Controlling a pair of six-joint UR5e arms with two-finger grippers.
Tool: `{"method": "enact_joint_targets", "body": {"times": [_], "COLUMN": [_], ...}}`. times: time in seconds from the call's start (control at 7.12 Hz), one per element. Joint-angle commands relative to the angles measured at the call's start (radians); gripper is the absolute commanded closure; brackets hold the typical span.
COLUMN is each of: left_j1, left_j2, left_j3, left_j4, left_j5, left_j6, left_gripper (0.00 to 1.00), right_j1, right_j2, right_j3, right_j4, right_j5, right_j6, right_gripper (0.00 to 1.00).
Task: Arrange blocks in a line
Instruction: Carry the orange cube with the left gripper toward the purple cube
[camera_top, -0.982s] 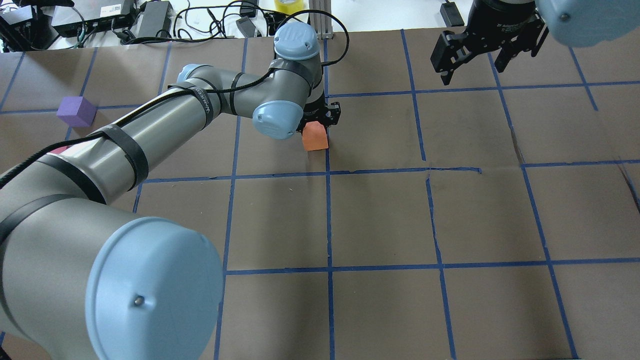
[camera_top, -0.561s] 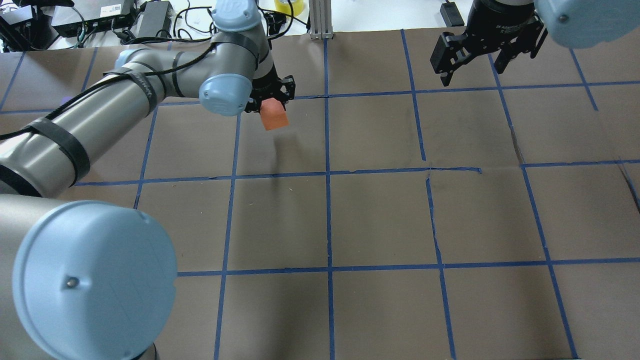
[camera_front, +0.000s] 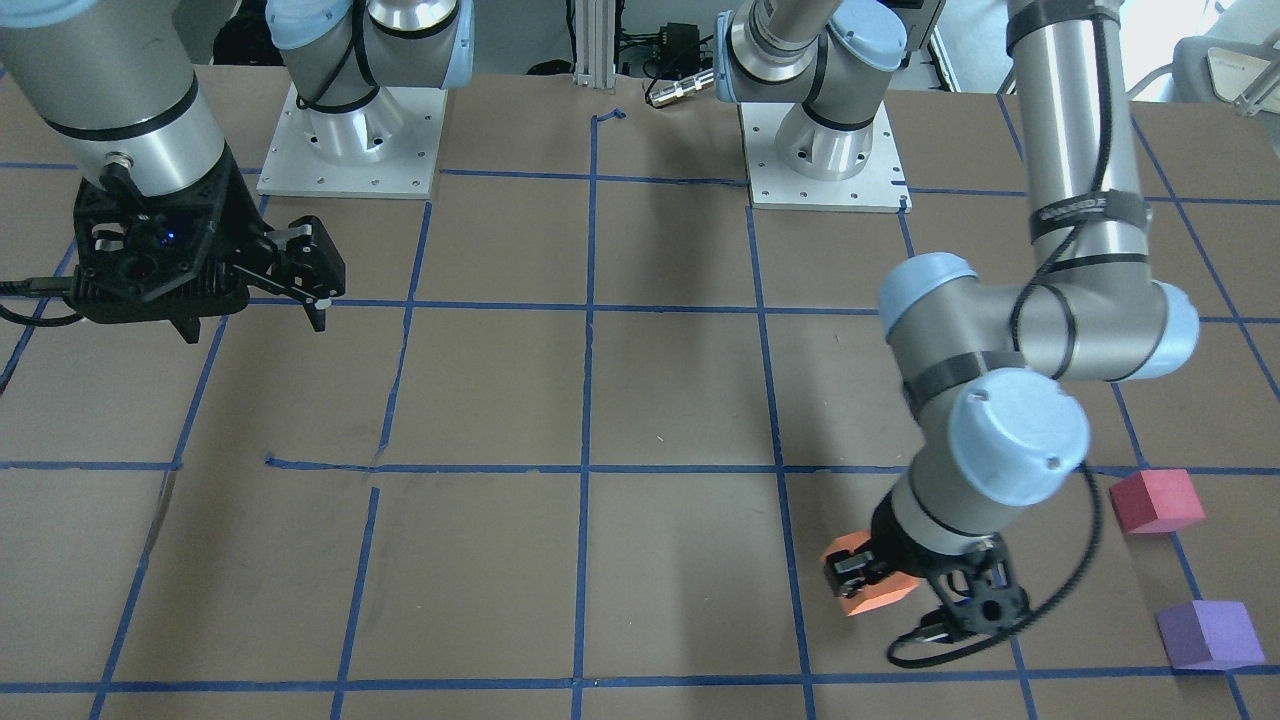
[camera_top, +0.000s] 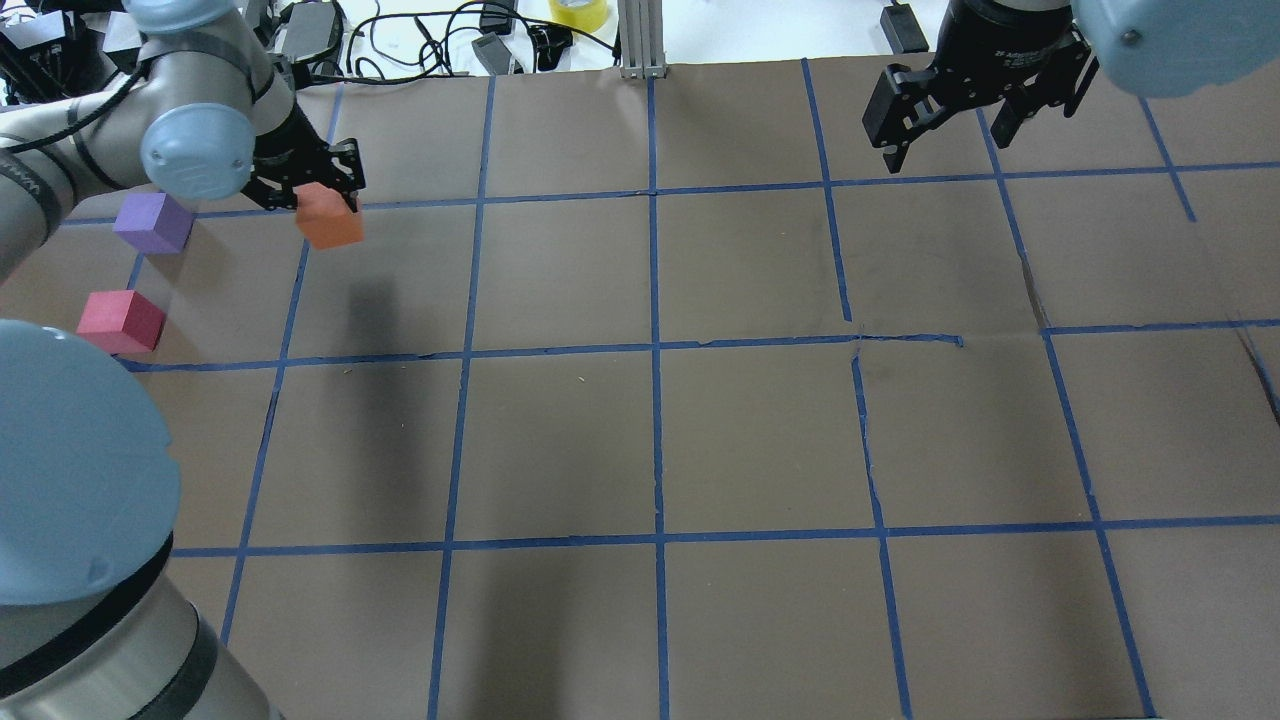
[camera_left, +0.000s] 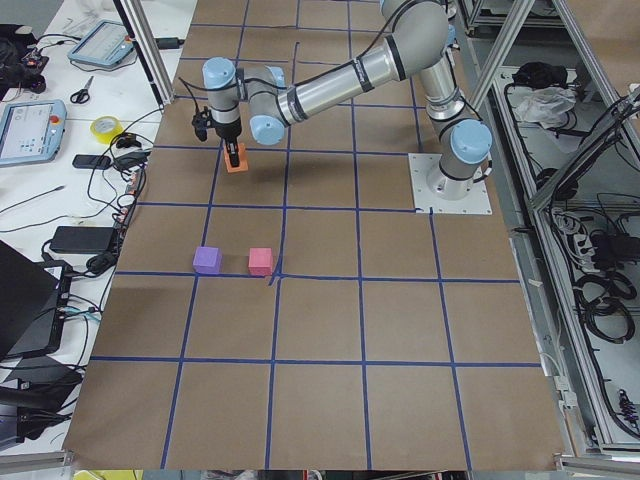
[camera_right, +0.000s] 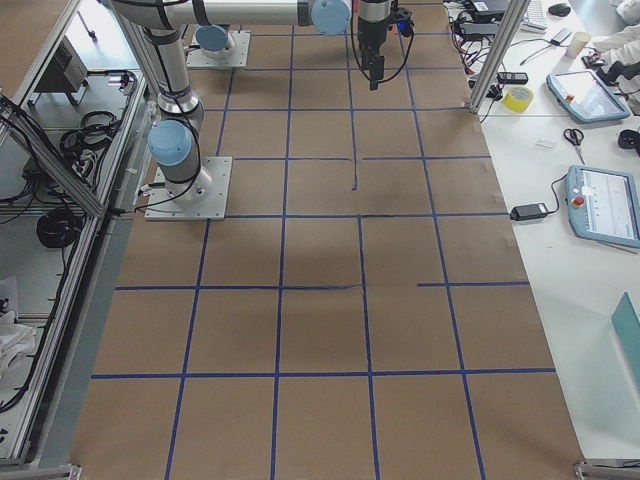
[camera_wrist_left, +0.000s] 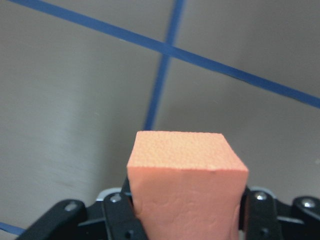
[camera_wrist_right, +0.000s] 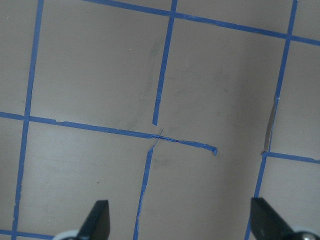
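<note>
Lying near orange block (camera_top: 328, 225) — purple block (camera_top: 152, 222)

This is a robotics lab. Both arms are bolted through metal base plates (camera_front: 870, 190) onto a table (camera_top: 760, 430) covered in brown paper and marked into squares with blue tape (camera_top: 657, 440). Just beyond the left gripper (camera_top: 322, 200), past the table's edge, a white bench carries tangled cables (camera_top: 420, 50), power bricks (camera_top: 310, 35) and a yellow tape roll (camera_top: 577, 12). An aluminium extrusion post (camera_top: 640, 40) stands at that edge, between the left gripper and the right gripper (camera_top: 945, 140). Out past the right gripper lie teach pendants (camera_right: 605, 205) and scissors (camera_right: 573, 137).
</note>
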Motion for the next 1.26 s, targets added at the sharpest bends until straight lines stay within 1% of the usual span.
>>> {"method": "enact_joint_targets", "body": {"times": [0.0, 0.14, 0.42, 0.56, 0.7, 1.12], "left_j1": [0.162, 0.223, 0.254, 0.282, 0.305, 0.311], "left_j2": [-0.009, -0.029, -0.075, -0.095, -0.096, -0.132], "left_j3": [0.010, 0.042, 0.136, 0.159, 0.161, 0.208], "left_j4": [-0.016, -0.067, -0.065, -0.081, -0.101, -0.095], "left_j5": [-0.002, -0.009, -0.004, -0.003, -0.001, 0.001], "left_j6": [0.197, 0.207, 0.315, 0.320, 0.323, 0.346], "left_gripper": [1.00, 1.00, 1.00, 1.00, 1.00, 1.00], "right_j1": [0.000, -0.002, -0.005, -0.005, 0.000, 0.001], "right_j2": [0.001, -0.001, -0.004, -0.010, -0.010, -0.008], "right_j3": [0.006, 0.023, 0.025, 0.025, 0.023, 0.023], "right_j4": [0.001, -0.003, -0.006, -0.008, -0.005, -0.016], "right_j5": [0.001, 0.001, 0.003, 0.003, 0.001, 0.004], "right_j6": [0.002, 0.000, 0.000, 0.000, 0.000, 0.000], "right_gripper": [0.00, 0.00, 0.00, 0.00, 0.00, 0.00]}}
